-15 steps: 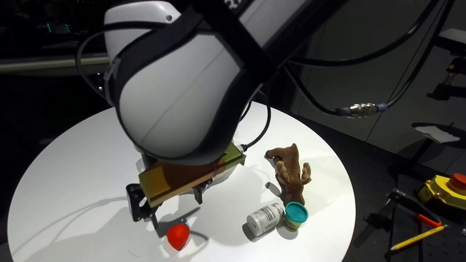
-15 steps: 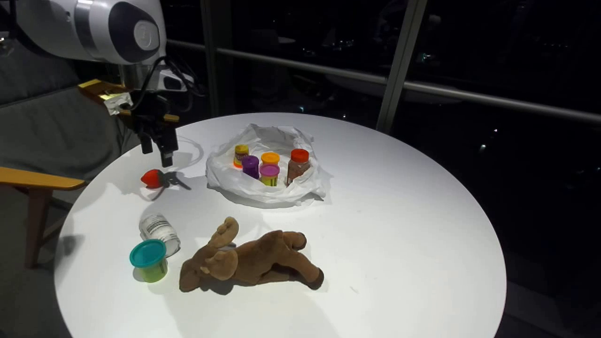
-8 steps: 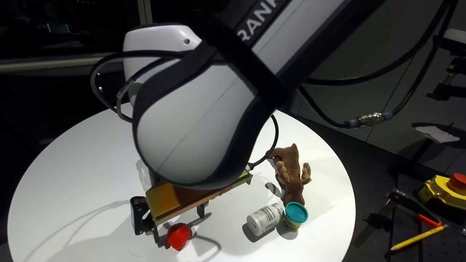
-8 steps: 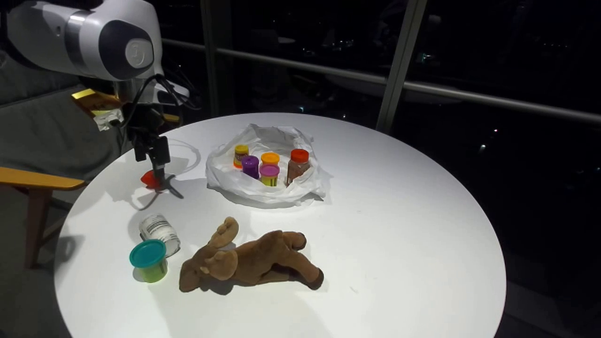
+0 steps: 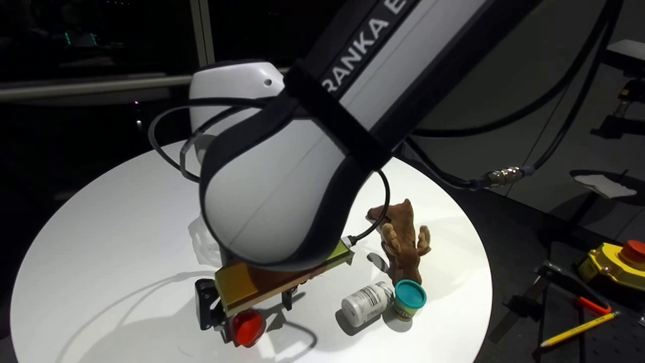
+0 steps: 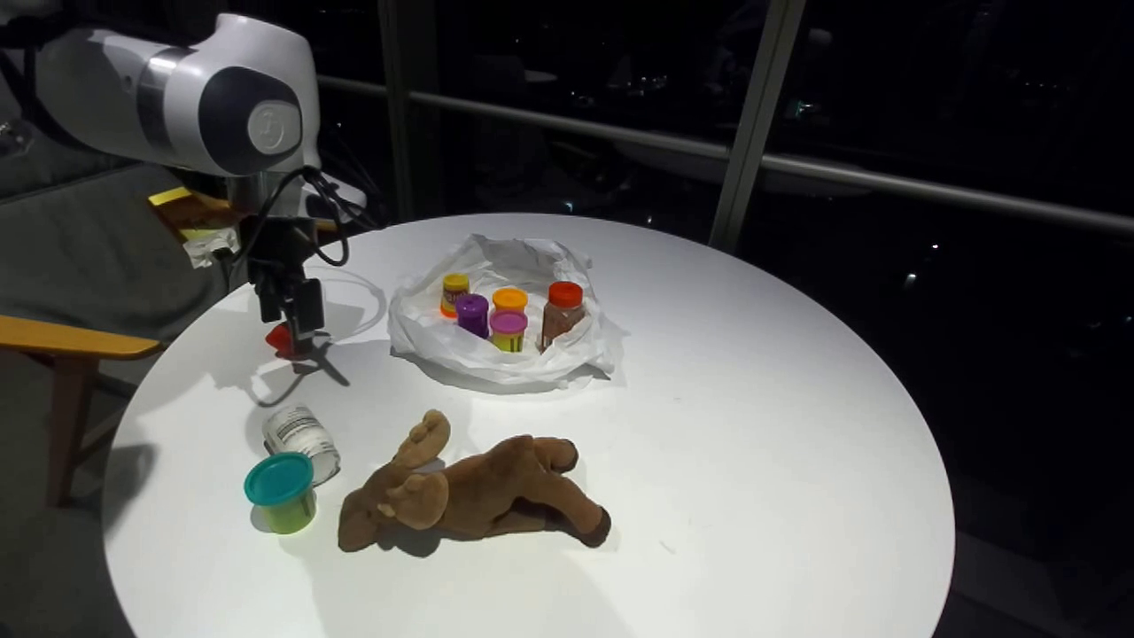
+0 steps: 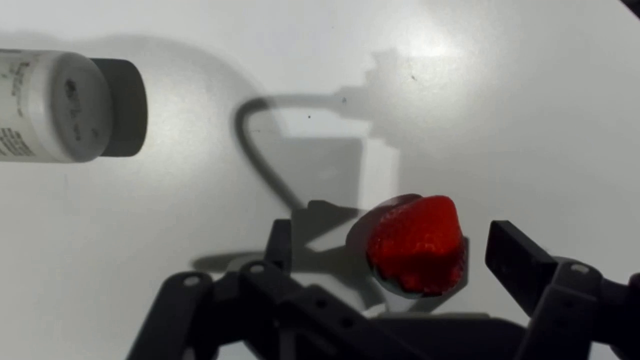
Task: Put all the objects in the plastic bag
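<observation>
Straddling a red strawberry (image 7: 420, 237), the gripper (image 7: 390, 245) is seen with fingers (image 7: 517, 267) spread wide, gaps on either side.
In an exterior view, a brown plush moose (image 6: 487, 492) is shown nearest, then a teal-lidded tub (image 6: 283, 492) just beside a white bottle (image 6: 301, 434) laid flat; farthest, five containers (image 6: 508, 332) are held in the open plastic bag (image 6: 469, 365).

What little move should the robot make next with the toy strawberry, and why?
Maybe close the gripper gently. In the wrist view, the toy strawberry shows between its open fingers, with a gap on each side, so squeezing could catch it. It's on the table, outside the plastic bag, and needs to go in.
</observation>
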Action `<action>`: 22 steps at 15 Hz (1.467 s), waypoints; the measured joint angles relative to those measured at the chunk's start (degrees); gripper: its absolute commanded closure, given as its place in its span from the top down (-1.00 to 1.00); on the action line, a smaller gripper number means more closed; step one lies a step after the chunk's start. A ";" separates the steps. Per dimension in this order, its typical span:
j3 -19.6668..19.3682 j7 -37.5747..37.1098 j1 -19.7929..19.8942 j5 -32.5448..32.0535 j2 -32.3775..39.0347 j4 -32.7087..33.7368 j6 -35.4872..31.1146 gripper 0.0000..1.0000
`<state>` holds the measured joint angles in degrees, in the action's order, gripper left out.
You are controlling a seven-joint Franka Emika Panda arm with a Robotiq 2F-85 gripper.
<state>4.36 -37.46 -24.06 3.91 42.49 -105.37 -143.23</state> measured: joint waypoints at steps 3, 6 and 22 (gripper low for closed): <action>0.00 0.00 0.08 0.04 0.80 0.34 -0.17 1.00; 0.10 0.00 0.12 0.22 1.86 1.18 -0.27 0.32; -4.98 -1.20 -0.02 -2.23 -1.65 6.03 -1.32 -0.48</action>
<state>-0.62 -38.66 -24.09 1.68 40.84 -99.34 -144.55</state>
